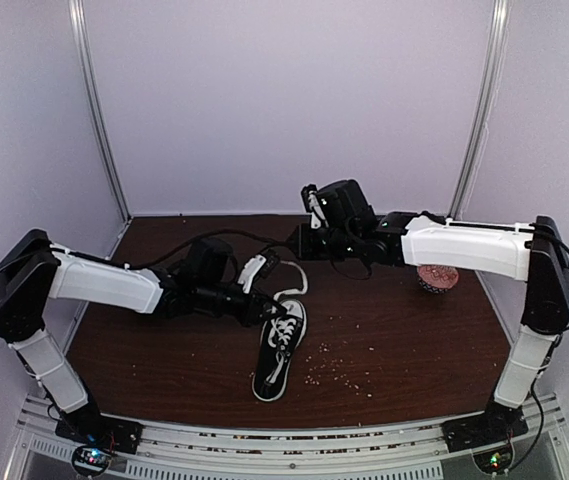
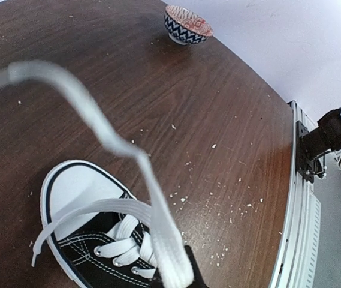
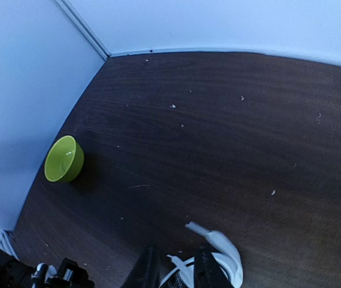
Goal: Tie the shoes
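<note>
The black sneaker (image 1: 280, 352) with white laces lies on the brown table (image 1: 404, 340), between the arms. In the left wrist view its white toe cap (image 2: 77, 187) and laced eyelets show. My left gripper (image 1: 267, 305) hangs just above the shoe's lace area, shut on a white lace (image 2: 135, 156) at the bottom edge (image 2: 179, 279). The lace's free end stretches to the upper left. My right gripper (image 1: 302, 245) hovers beyond the shoe's far end. Its jaws (image 3: 179, 264) stand apart, and the same lace's free end (image 3: 218, 240) curls below, past one finger.
A patterned bowl (image 1: 437, 277) stands at the right (image 2: 187, 24). A green bowl (image 3: 64, 158) stands by the left wall. Pale crumbs (image 1: 339, 365) are scattered right of the shoe. The white walls close in on three sides.
</note>
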You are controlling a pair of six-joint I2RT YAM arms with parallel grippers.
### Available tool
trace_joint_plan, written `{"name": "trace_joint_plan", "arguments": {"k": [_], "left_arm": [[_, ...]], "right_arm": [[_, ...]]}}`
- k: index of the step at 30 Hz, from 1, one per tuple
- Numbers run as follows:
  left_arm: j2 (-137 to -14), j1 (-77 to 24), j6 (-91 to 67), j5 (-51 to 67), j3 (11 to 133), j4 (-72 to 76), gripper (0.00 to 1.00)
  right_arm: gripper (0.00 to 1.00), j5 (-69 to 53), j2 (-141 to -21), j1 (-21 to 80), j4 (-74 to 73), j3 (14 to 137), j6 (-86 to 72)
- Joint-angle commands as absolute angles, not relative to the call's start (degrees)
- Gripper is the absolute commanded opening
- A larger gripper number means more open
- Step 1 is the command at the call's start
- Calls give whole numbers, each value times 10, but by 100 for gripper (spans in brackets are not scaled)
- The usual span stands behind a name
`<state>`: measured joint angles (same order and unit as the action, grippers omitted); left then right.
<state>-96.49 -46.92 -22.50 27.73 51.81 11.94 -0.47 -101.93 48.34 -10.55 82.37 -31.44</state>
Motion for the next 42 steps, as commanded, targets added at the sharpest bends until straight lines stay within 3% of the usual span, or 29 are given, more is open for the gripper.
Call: {"name": "trace_joint_plan", "arguments": {"k": [1,4,8,14,21,29,42], "left_arm": [[-951,-466,-261,249,503,138,0],[-951,-466,-279,245,495,143,0],[-943,-466,-302,242,479,166,0],[-940,-466,-322,244,476,175,0],[-939,-466,-319,276,486,165,0],[-939,-466,-297,279,513,111,0],[-947,-466,-296,283,530,100,0]], "right_arm": [[39,-33,-1026,475,-103,840,-299],[55,-38,-993,459,-89,798,-289],[61,-52,-920,445,-40,693,-250],[49,-150,-869,451,97,521,-220],[41,-158,-918,492,228,462,-208],[42,-148,-1016,507,272,484,-124],[43,-105,-1070,538,303,514,-67]]}}
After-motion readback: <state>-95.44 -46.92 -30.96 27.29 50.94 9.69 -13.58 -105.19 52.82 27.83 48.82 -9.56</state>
